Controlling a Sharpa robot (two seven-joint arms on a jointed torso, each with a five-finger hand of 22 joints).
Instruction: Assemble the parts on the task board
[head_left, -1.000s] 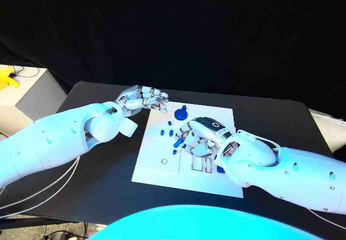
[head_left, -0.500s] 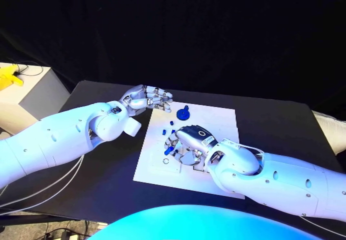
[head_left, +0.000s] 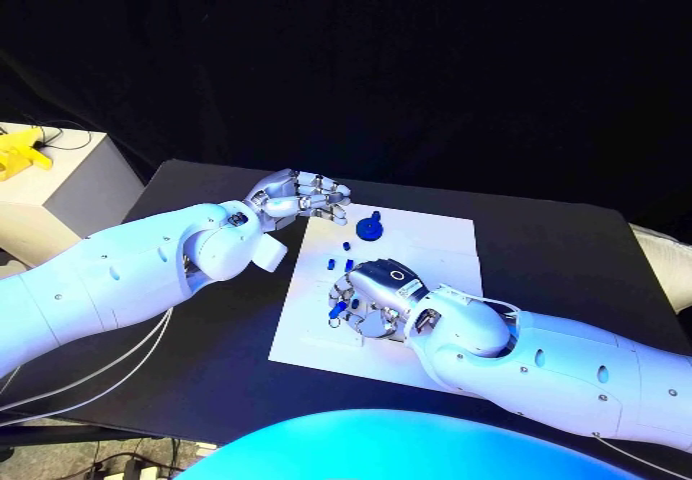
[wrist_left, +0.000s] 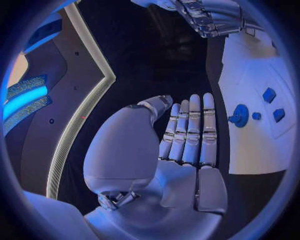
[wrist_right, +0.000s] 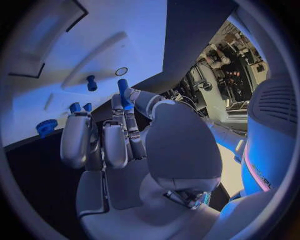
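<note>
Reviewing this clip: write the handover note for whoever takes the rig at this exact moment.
Right hand pinches a blue peg above the task board.
Left hand hovers at the board's far left corner, fingers together, holding nothing.
Blue knob and small blue parts sit on the board's far half.
Done: peg picked up.
Left: seat the peg, then place the other parts.

Two bulky white arms with smooth, rounded shells, dotted with small dark screw holes, each end in a silver, many-fingered hand. The left hand (head_left: 299, 197) has segmented metallic fingers (wrist_left: 190, 131) with ridged joints, a broad smooth thumb cover and a plain palm plate. The right hand (head_left: 369, 292) carries a white ring marking on its glossy back; its fingers (wrist_right: 115, 142) are capped in rounded silver shells. Thin pale cables (head_left: 87, 385) trail beneath the left arm, and a thin cable loops beside the right wrist.
</note>
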